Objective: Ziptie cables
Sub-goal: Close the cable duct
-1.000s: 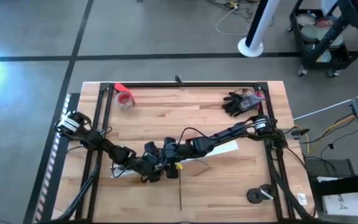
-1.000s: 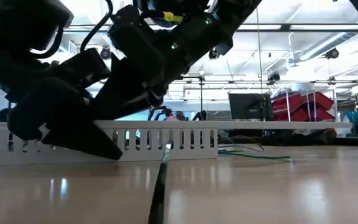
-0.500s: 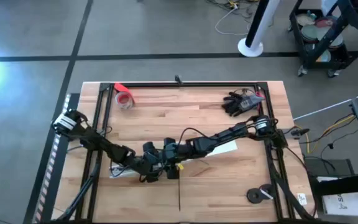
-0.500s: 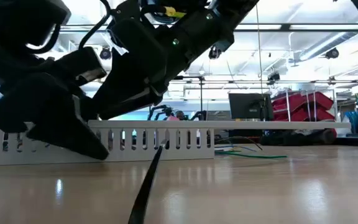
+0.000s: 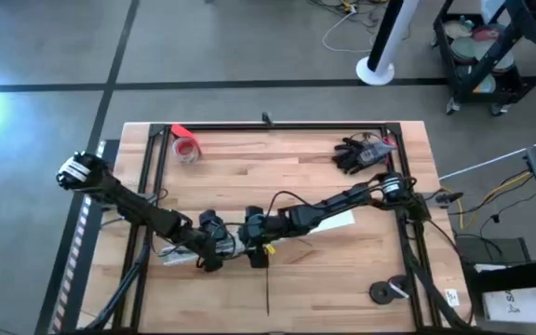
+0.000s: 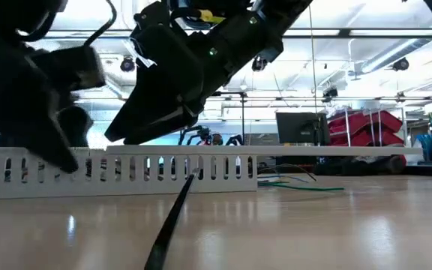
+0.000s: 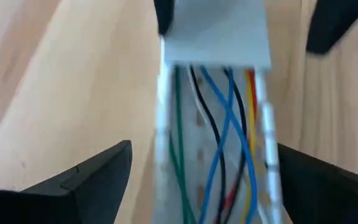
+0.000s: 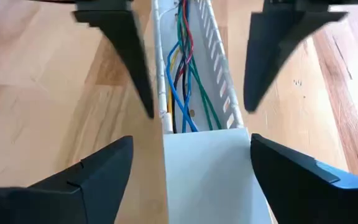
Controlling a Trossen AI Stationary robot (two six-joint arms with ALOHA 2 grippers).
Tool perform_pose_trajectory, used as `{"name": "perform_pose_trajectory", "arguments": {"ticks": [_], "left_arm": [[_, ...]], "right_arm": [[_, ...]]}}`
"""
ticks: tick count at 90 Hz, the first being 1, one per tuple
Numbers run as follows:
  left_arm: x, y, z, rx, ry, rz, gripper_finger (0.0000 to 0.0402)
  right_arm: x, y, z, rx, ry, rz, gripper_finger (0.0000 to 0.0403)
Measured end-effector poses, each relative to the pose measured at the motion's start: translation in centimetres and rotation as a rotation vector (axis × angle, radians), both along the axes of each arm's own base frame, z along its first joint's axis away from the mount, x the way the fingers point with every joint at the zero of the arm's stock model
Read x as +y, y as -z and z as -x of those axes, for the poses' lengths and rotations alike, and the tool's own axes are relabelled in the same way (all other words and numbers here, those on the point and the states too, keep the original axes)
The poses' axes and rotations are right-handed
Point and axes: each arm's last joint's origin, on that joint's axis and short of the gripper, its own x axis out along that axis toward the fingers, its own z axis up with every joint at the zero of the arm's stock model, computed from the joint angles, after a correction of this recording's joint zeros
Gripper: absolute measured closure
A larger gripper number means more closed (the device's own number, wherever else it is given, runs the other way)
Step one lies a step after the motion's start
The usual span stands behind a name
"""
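Note:
A long white slotted duct lies across the table, partly under both arms. The cables, thin blue, green, black, yellow and red wires, run along its open trough. A flat white cover closes one stretch. My left gripper hovers open over the open trough, its fingers wide of both walls. My right gripper faces it, open, one finger on each side of the covered stretch. A black zip tie lies on the wood, its far end by the duct. My right gripper straddles the duct's covered stretch from above, its fingers lying along the two walls. I cannot tell whether either finger touches the duct.
A red tape roll sits at the far left and a black glove at the far right. Two small black discs lie near the right front corner. Black frame rails border the table. Loose green wires trail off the duct's end.
My left gripper has drawn back along the duct toward the table's left edge and risen off it, with its arm swinging out to the left. The zip tie's near end has swung a little toward the left. My right gripper has kept still.

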Motion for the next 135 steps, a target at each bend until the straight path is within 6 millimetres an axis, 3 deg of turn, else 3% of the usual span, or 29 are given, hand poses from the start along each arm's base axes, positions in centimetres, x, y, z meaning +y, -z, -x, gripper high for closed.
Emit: {"name": "perform_pose_trajectory", "arguments": {"ticks": [44,66,95,135], "left_arm": [[-2.5,1.7,1.4,0.064,-0.019,-0.016,0.0054],[-2.4,1.6,1.6,0.068,-0.018,-0.009,0.0054],[-1.7,0.5,2.7,0.111,-0.029,-0.015,0.0054],[-1.7,3.0,2.5,0.144,-0.068,-0.099,0.0062]], "right_arm": [[-0.1,0.1,0.1,0.010,0.001,0.007,0.0116],[-0.4,0.1,0.1,0.017,0.007,0.007,0.0120],[-0.6,-1.0,0.5,0.037,0.013,0.008,0.0090],[-0.7,-0.3,0.6,0.051,0.011,0.018,0.0099]]}}
